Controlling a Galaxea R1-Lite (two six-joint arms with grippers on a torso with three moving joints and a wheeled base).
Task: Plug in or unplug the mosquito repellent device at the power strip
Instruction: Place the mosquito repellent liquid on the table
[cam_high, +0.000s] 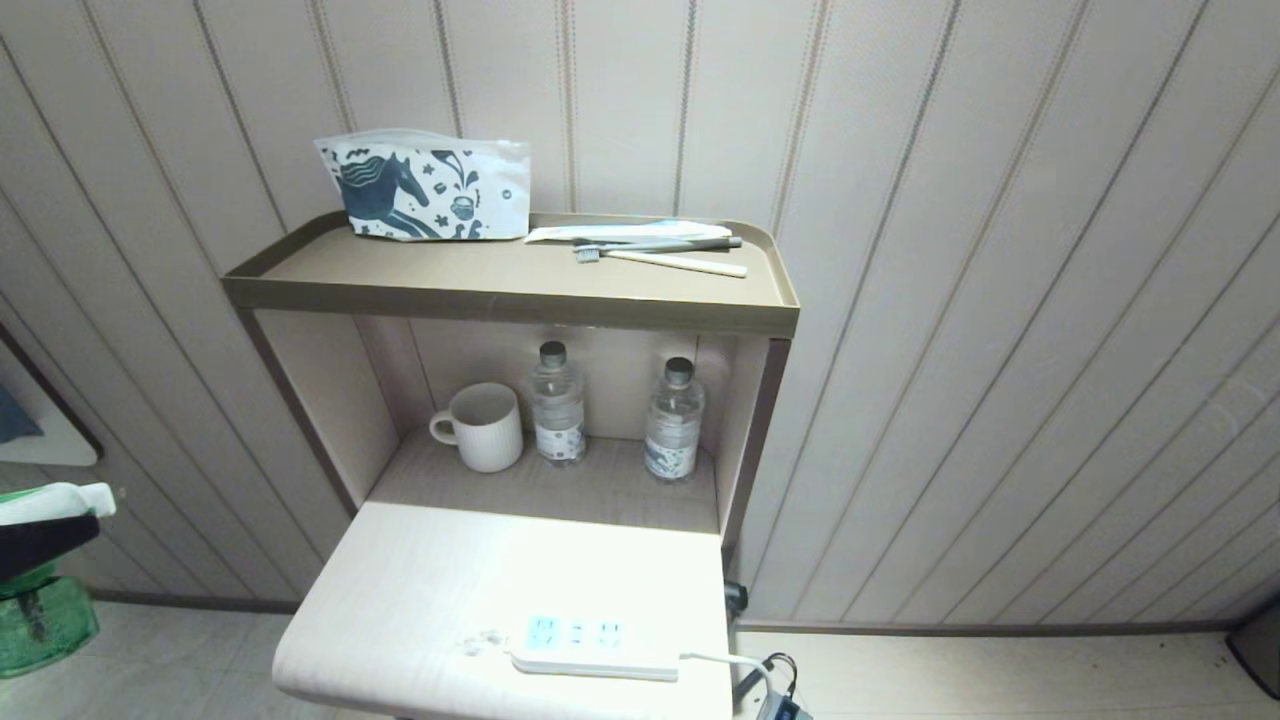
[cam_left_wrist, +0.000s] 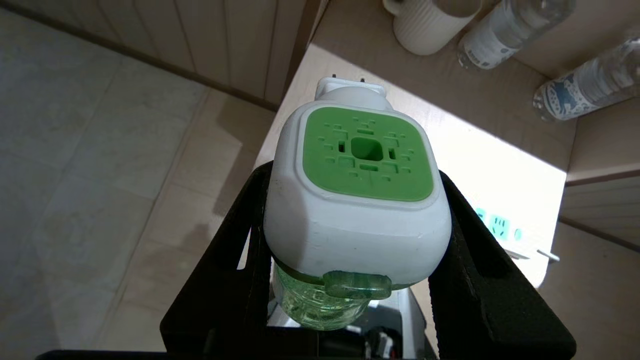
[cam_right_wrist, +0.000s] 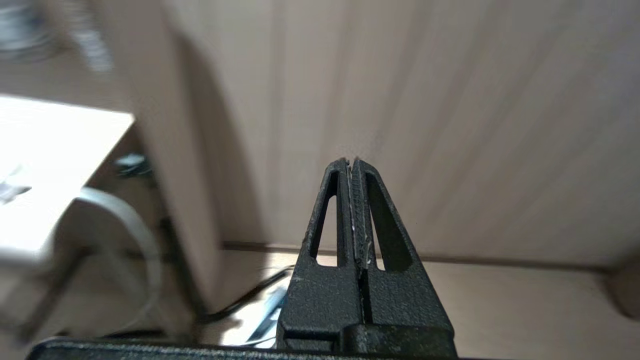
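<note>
The left gripper (cam_left_wrist: 350, 220) has its two black fingers (cam_left_wrist: 480, 260) clamped on either side of the mosquito repellent device (cam_left_wrist: 357, 200), a small translucent green liquid bottle under a white squarish head with a green perforated top; it is held in the air off the left side of the desk, above the floor, its plug prongs pointing toward the desk. The right gripper (cam_right_wrist: 353, 210) hangs away from the desk, its two black fingers pressed flat together on nothing, facing the wall. One power strip (cam_high: 598, 646), flat, white and rectangular with three light blue socket faces in a row, lies at the desk's front edge, toward the front right corner, all sockets free; its white cable (cam_high: 725, 662) runs off the right edge. The pale wooden desk (cam_high: 430, 590) carries a recessed niche at its back edge holding one white ribbed ceramic mug (cam_high: 482, 427) on the left and two clear plastic water bottles (cam_high: 558, 404) with dark caps to its right. The brown shelf (cam_high: 500, 280) on top bears one white pouch printed with a dark blue horse (cam_high: 425, 187) at its back left and two toothbrushes (cam_high: 660, 252) beside a flat white packet toward its right. Behind stands beige striped panelled wall (cam_high: 1000, 300); the floor (cam_left_wrist: 90, 150) is pale tile.
</note>
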